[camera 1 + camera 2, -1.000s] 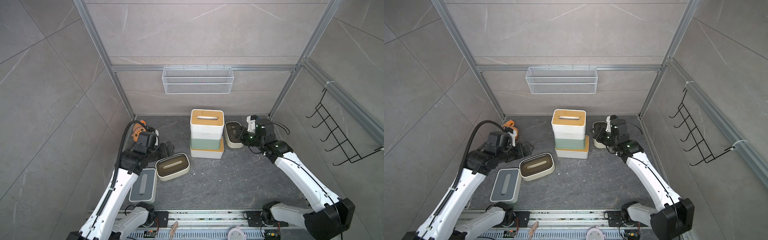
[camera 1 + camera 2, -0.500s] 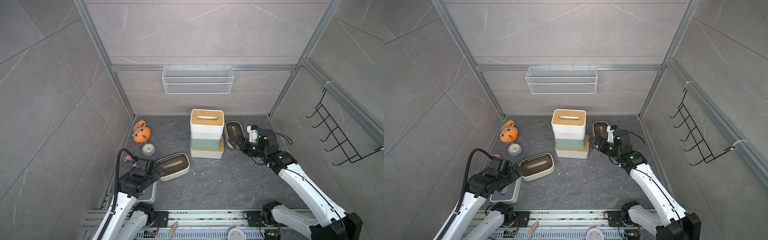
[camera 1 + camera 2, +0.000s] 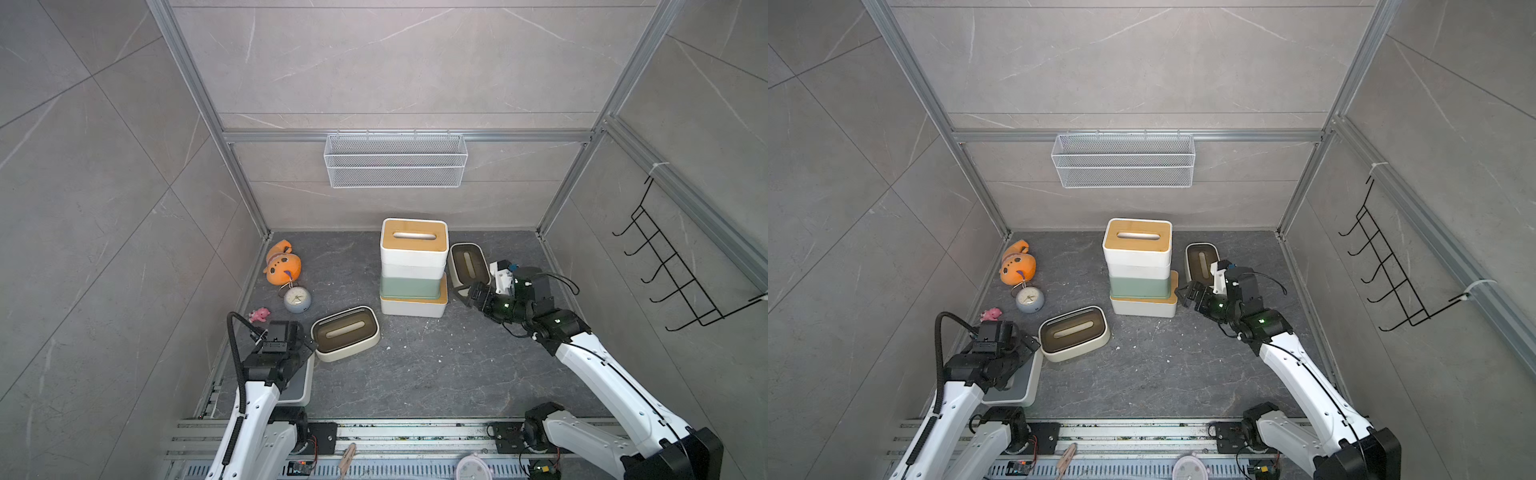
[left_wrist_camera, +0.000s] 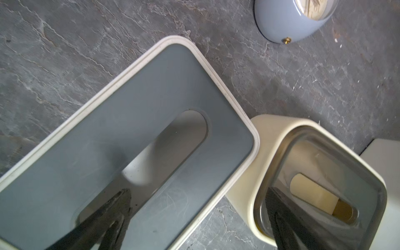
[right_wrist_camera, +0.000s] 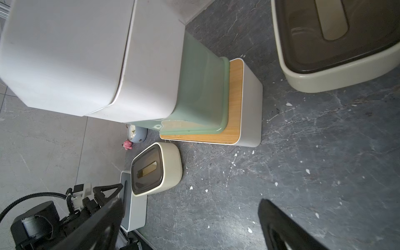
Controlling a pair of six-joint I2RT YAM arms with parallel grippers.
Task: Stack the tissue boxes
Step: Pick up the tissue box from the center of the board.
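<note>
Grey slate floor (image 3: pixel 415 374) | four-box tissue stack (image 3: pixel 413 266) frame centre | cream brown-lid box (image 3: pixel 468 266) just right of stack | other cream box (image 3: pixel 345 332) lower centre | grey-lid box (image 3: pixel 302 384) lower left, under left gripper (image 4: pixel 198 191), jaws wide, empty | right gripper (image 3: pixel 473 293) wide, empty, beside stack

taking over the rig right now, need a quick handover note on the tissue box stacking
Left end effector: open, empty, over the white rectangular plastic box with grey slotted lid, front left.
Right end effector: open, empty, raised beside the stack.
Done: four stacked at centre, from the bottom up: white box with bamboo lid, pale green box, plain white box, white bamboo-lidded box.
Left: the grey-lidded box, the cream box with brown lid next to it, and the second cream brown-lidded box right of the stack.
</note>
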